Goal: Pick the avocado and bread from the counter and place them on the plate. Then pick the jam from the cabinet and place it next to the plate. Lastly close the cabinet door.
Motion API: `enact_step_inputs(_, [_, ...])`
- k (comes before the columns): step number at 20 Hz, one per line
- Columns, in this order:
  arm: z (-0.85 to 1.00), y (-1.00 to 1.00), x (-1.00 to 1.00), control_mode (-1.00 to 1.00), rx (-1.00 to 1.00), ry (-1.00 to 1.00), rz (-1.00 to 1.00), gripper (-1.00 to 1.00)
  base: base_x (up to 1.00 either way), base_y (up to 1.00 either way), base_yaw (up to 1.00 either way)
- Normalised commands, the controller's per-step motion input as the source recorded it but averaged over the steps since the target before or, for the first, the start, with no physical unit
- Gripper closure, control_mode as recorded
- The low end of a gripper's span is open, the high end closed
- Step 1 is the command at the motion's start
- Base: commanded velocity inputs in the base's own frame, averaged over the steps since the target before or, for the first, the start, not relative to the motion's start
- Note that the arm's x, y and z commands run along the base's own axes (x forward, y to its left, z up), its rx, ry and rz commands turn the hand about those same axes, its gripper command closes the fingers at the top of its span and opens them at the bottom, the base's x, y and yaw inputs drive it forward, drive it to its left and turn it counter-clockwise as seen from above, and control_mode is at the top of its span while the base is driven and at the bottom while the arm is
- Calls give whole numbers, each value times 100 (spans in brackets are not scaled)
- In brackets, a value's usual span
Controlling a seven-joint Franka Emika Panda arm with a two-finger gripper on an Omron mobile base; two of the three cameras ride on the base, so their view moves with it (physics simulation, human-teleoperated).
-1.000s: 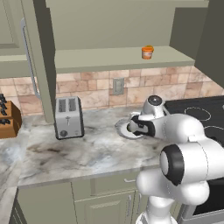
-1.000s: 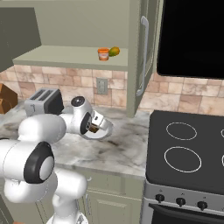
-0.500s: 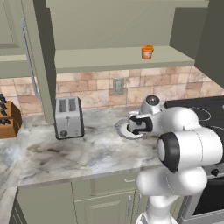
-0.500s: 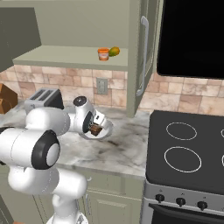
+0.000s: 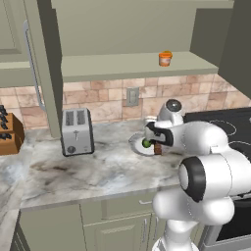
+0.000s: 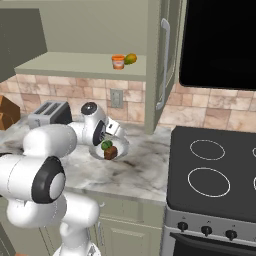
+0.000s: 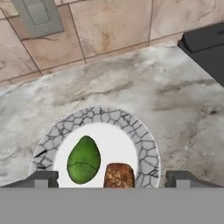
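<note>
avocado (image 7: 83, 160) and bread (image 7: 119, 176) both on plate (image 7: 146, 148) | gripper (image 7: 111, 179) jaws wide apart, holding nothing, over plate | jam (image 5: 165, 59) on cabinet shelf, door open: both pending

The robot's forearm hides part of the plate (image 5: 136, 146) in the left base view.

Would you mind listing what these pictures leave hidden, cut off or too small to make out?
- Plate, left base view: its right side sits behind the arm.
- Bread, hand view: the near end is cut off at the bottom.
- Jam, left base view: too small to read any label.
- Cabinet door, right base view: seen nearly edge-on, so its face is hidden.
</note>
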Motion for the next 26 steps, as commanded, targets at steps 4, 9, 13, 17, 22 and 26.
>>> enact_step_inputs(4, [100, 0, -24, -100, 0, -26, 0, -100, 0, 0, 0])
enact_step_inputs(9, [100, 0, -33, -100, 0, -33, 0, -100, 0, 0, 0])
enact_step_inputs(13, [99, 17, -19, -100, -2, -28, 0, -100, 0, 0, 0])
enact_step_inputs(17, [94, 13, -8, -100, -2, -26, 0, -100, 0, 0, 0])
enact_step_inputs(22, [98, 0, -19, -100, 0, -30, 0, -100, 0, 0, 0])
enact_step_inputs(26, [63, 0, -20, -100, 0, -19, 0, -100, 0, 0, 0])
